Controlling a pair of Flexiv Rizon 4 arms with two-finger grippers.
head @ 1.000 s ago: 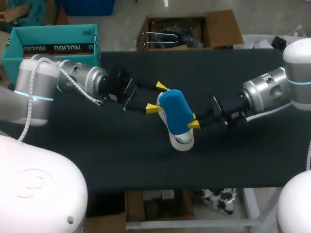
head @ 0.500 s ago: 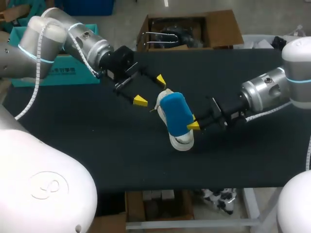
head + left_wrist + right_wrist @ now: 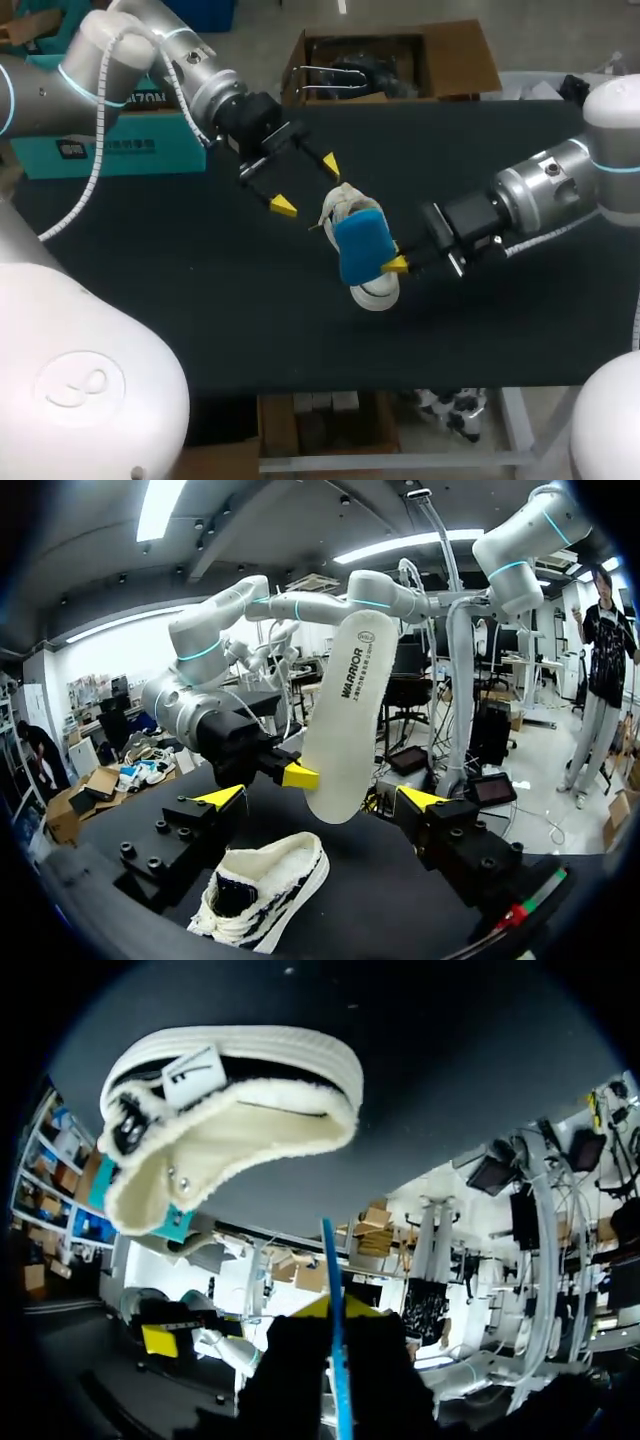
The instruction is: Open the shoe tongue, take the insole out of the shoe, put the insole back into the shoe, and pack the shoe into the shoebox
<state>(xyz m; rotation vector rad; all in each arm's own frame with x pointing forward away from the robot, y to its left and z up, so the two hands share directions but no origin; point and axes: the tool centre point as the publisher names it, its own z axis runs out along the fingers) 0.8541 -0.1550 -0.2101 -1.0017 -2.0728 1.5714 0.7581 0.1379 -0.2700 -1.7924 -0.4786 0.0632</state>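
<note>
From above, we see the insole [image 3: 360, 248] as a blue pad held in the air over the white shoe [image 3: 372, 292], which lies on the dark worktop [image 3: 200, 320]. The right gripper [image 3: 393, 263] is clamped on the insole's edge, though only one of its yellow tips shows there and the other is hidden under the pad. The left wrist view gives us what the head view cannot: the insole's pale, printed underside, standing nearly upright, with a tip of the right gripper pressed against it. In the right wrist view the insole is only a thin blue line, edge-on between that gripper's fingers, with the shoe's fuzzy collar and sole rim ahead. The left gripper [image 3: 307, 186] hangs spread wide and holds nothing, near the shoe but apart from it. From above the insole covers the shoe's middle. The teal shoebox [image 3: 120, 155] sits at the far left, partly behind the left arm [image 3: 150, 60]; we cannot tell whether it stands on the worktop.
</note>
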